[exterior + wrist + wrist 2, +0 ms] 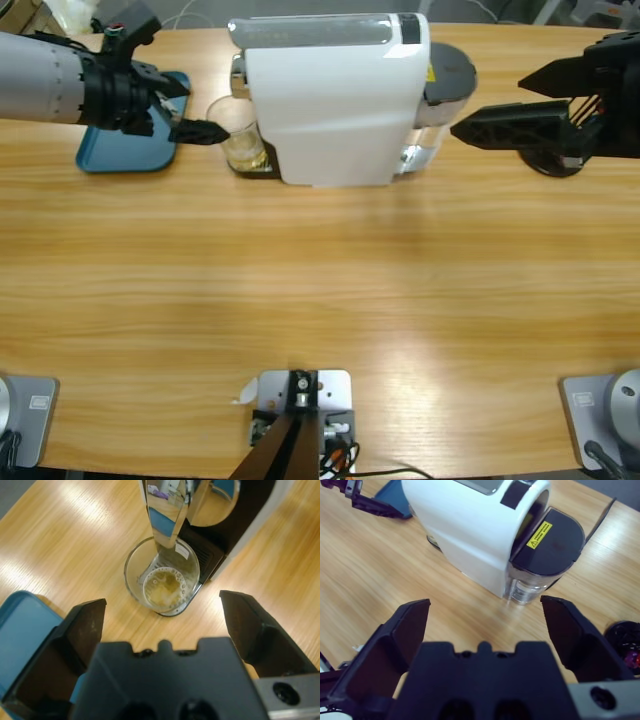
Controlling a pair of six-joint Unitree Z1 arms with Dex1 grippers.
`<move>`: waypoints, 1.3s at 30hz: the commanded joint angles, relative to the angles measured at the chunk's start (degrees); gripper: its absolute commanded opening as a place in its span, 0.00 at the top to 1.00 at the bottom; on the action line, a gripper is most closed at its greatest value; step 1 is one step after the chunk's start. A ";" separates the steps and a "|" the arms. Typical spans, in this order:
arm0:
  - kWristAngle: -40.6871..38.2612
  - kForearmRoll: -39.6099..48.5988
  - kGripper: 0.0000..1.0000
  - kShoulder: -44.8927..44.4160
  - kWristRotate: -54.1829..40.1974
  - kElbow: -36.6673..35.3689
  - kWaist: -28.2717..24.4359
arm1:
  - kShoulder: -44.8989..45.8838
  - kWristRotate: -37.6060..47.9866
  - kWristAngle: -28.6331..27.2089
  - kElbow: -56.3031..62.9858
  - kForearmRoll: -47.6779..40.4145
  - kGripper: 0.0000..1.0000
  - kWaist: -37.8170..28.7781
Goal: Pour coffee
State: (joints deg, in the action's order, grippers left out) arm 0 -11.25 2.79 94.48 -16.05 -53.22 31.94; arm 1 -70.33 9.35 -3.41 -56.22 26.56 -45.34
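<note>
Two tools wide | left tool [162, 612] near coffee [164, 586] | right tool [485, 625] apart

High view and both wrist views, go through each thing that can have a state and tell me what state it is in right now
Clear glass cup: upright under the spout, not held.
Pale amber coffee: shallow layer in the cup.
White coffee machine: upright, nothing seen flowing from the spout.
Blue plastic tray: flat on the table.
Left tool: open, beside the cup.
Right tool: open, holding nothing, near the machine's back.
</note>
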 commanded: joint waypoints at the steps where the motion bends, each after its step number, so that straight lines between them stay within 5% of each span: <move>1: -1.53 -0.94 0.00 7.14 -1.56 -3.73 -0.65 | -4.27 -0.68 1.02 -0.84 -0.33 0.02 3.94; 28: -4.83 -4.67 0.00 14.14 -4.43 -3.14 0.14 | -7.96 -2.14 1.83 -2.50 -1.07 0.02 6.31; 30: -5.59 -4.86 0.09 14.16 -4.53 -3.15 0.14 | -8.06 -2.14 1.83 -2.57 -1.16 0.02 6.40; 33: -6.33 -4.90 0.39 14.37 -4.60 -3.43 0.14 | -8.06 -2.14 1.90 -2.50 -1.19 0.02 6.40; 35: -6.66 -4.90 0.40 14.70 -4.60 -3.45 0.14 | -8.06 -2.14 1.88 -2.50 -1.21 0.02 6.46; 39: -7.43 -4.81 0.65 14.77 -4.60 -2.26 0.14 | -8.17 -2.14 1.90 -2.50 -1.63 0.02 6.67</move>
State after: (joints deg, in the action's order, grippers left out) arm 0 -16.67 -1.25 105.95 -20.25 -57.66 31.88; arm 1 -76.75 8.01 -2.58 -59.05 25.78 -39.41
